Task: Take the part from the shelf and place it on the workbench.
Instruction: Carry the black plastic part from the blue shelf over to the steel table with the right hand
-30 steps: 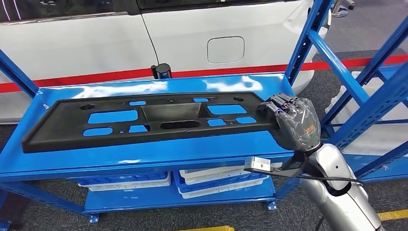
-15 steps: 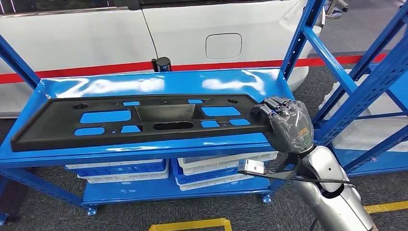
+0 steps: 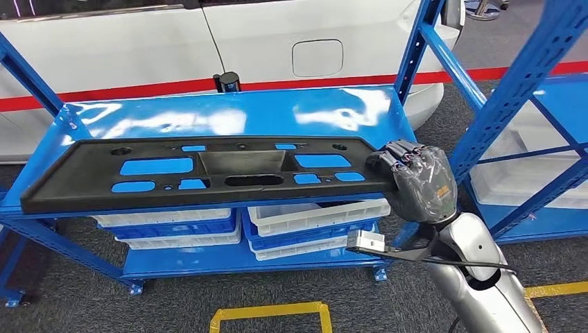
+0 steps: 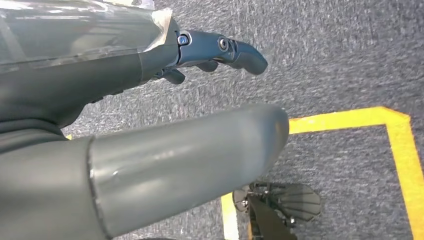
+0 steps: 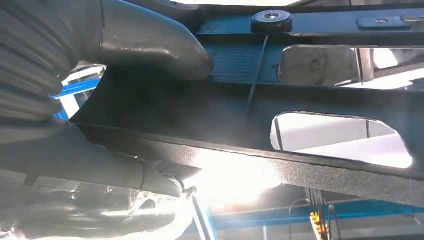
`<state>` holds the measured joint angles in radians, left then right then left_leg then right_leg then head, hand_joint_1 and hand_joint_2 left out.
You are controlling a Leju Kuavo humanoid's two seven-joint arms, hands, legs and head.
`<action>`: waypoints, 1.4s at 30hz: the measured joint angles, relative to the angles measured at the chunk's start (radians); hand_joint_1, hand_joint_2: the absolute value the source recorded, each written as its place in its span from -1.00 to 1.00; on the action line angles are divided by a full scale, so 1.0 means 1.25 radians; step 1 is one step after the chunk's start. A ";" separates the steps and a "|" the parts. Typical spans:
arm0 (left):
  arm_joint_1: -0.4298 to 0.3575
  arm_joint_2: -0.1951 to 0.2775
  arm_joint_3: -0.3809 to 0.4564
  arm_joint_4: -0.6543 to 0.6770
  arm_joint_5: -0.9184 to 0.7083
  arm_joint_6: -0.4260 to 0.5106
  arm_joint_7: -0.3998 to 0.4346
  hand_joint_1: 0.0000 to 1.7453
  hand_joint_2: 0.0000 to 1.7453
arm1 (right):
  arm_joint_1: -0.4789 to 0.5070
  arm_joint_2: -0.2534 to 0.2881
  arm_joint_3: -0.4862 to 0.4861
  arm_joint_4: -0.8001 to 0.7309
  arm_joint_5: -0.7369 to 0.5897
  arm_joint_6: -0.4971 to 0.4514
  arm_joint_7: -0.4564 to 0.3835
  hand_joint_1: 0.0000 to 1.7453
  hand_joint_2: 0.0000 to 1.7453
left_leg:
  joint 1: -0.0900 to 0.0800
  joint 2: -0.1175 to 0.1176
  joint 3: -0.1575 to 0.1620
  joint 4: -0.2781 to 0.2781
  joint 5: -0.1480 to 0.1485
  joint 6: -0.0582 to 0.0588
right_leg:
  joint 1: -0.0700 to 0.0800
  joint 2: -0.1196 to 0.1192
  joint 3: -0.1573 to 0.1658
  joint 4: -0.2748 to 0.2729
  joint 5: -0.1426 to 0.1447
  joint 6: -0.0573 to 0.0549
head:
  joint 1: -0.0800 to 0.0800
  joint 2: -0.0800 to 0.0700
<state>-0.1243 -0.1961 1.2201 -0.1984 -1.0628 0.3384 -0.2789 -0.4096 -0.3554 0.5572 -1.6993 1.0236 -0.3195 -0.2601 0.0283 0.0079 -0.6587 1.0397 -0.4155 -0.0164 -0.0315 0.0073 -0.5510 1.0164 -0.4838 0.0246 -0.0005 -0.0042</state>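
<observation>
Head view: one long black part with several cut-out openings is held up lengthwise above the front of the blue shelf, its front edge at or just past the shelf's front lip. One robot hand, the right robot hand, grips the part's right end, fingers curled over the top edge at the corner; the rest of the part stretches away to the left of that hand. On the lower level sit stacked white and blue bins, in two stacks side by side. Behind the shelf stands one white car behind a red barrier belt.

Right wrist view: the thumb presses on one face of the part while the fingers close on the other side.

Left wrist view: the left robot hand hangs over grey carpet marked with yellow tape, holding nothing, thumb and fingers apart.
</observation>
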 joint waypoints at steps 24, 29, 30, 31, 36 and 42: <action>-0.003 -0.001 0.005 0.000 0.005 -0.001 -0.004 -1.00 -1.00 | 0.013 0.038 -0.001 0.003 0.055 -0.001 0.012 1.00 1.00 | -0.015 0.005 0.028 -0.036 0.013 0.041 | 0.001 -0.007 -0.012 0.048 -0.032 0.035 | 0.005 0.000; -0.002 0.000 0.005 -0.001 0.005 -0.001 -0.001 -1.00 -1.00 | 0.017 0.046 -0.008 -0.004 0.058 0.001 0.015 1.00 1.00 | -0.013 0.003 0.013 -0.026 0.023 0.015 | 0.003 -0.004 0.015 -0.012 -0.008 0.006 | 0.003 0.000; -0.001 0.000 0.005 -0.001 0.005 -0.001 -0.001 -1.00 -1.00 | 0.017 0.047 -0.009 -0.005 0.058 0.001 0.015 1.00 1.00 | -0.010 0.002 0.007 -0.014 0.011 0.011 | 0.002 -0.004 0.011 -0.012 -0.003 -0.001 | 0.001 0.000; -0.001 0.000 0.005 -0.001 0.005 -0.002 -0.001 -1.00 -1.00 | 0.017 0.049 -0.009 -0.006 0.058 0.001 0.015 1.00 1.00 | -0.009 0.001 -0.005 0.012 -0.012 0.007 | 0.000 -0.005 0.007 -0.012 0.002 -0.009 | -0.003 0.000; -0.001 0.000 0.005 -0.001 0.005 -0.003 -0.001 -1.00 -1.00 | 0.026 0.052 -0.011 -0.007 0.060 0.001 0.015 1.00 1.00 | -0.007 -0.002 -0.058 0.199 -0.121 0.000 | 0.007 -0.005 -0.020 -0.010 0.023 -0.019 | -0.013 0.000; -0.004 0.003 0.005 -0.001 0.003 -0.003 -0.001 -1.00 -1.00 | 0.029 0.054 -0.016 -0.007 0.068 -0.003 0.011 1.00 1.00 | -0.016 -0.011 0.089 -0.023 -0.058 0.026 | 0.012 -0.004 -0.033 -0.010 0.040 -0.001 | -0.019 0.000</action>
<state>-0.1296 -0.1928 1.2258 -0.1992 -1.0592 0.3352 -0.2800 -0.3732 -0.2875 0.5377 -1.7080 1.1086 -0.3228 -0.2461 0.0082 -0.0062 -0.5469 1.0103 -0.4877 0.0160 -0.0160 0.0029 -0.5919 1.0034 -0.4336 0.0236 -0.0248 -0.0042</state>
